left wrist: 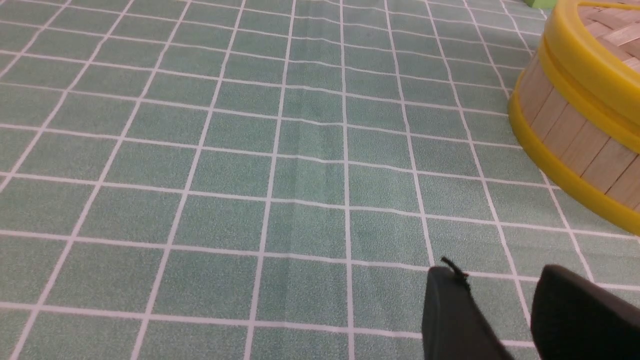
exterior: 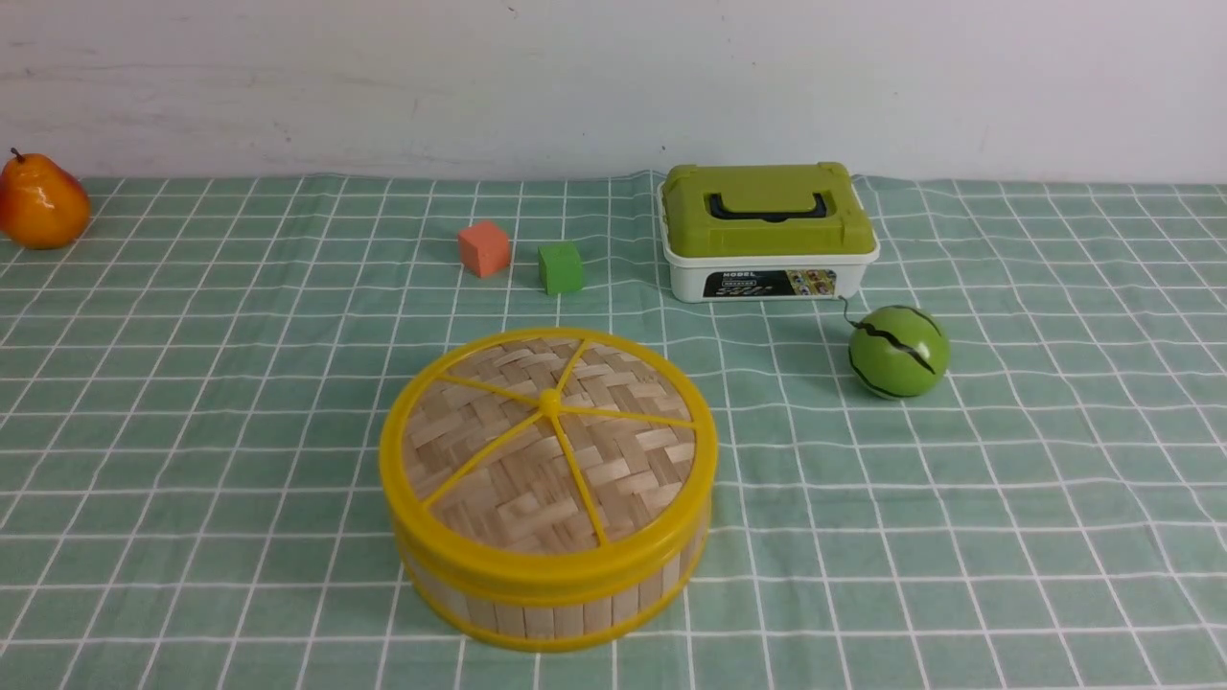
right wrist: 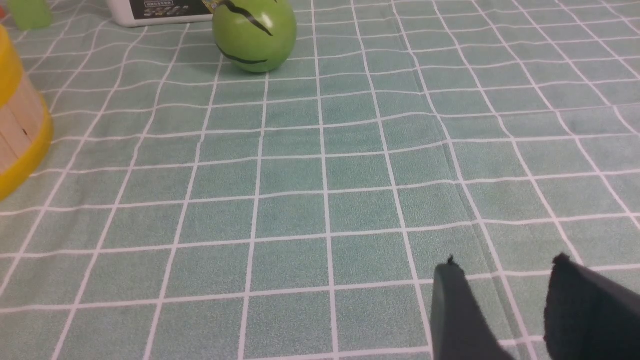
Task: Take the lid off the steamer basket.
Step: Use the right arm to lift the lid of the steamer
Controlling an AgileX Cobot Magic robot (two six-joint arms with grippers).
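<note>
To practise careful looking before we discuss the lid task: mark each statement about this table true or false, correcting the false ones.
1. The lid sits on the steamer basket. True.
2. The orange cube is right of the green cube. False: it is left of it.
3. The right gripper holds the lid. False: its jaws stand apart, empty, above bare cloth.
4. The striped green ball lies nearer the robot than the white box. True.
5. The pear stands at the far right. False: far left.
</note>
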